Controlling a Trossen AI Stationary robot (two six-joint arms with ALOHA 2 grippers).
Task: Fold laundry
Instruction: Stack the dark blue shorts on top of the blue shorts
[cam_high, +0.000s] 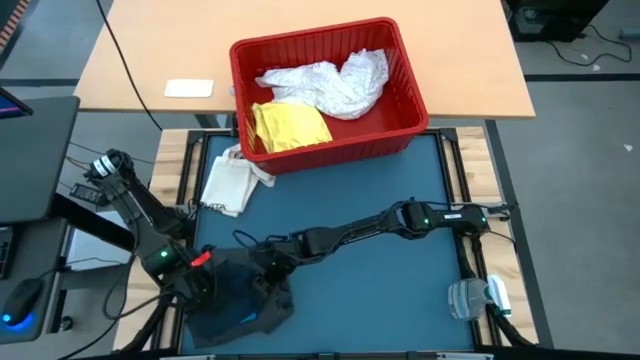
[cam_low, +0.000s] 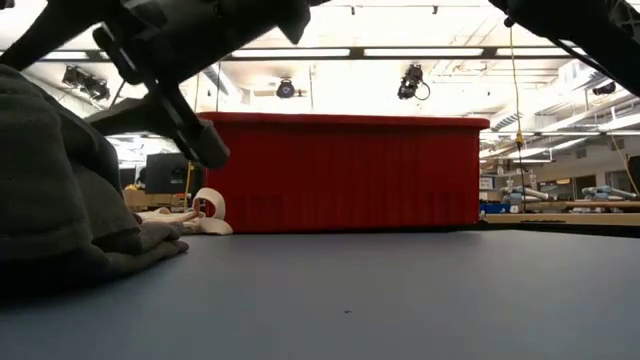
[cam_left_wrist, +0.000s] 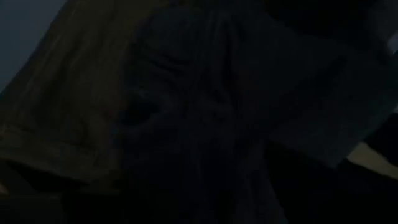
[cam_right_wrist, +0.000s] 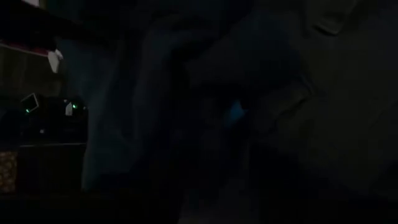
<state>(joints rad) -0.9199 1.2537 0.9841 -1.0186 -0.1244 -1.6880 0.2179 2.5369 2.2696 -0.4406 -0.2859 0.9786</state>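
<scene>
Both my pincers, left (cam_high: 205, 288) and right (cam_high: 268, 272): on dark garment (cam_high: 235, 305), near-left corner; grip cannot tell.
Risk: uneven pull bunches fold.

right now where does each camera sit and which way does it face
High: above the table, looking straight down on the red basket, dark garment and both arms.
Low: at table-top height, facing the basket's wall; arm parts overhead.
Left wrist: pressed close over dark fabric.
Right wrist: likewise, dark fabric.
High and low share the basket and garment.
</scene>
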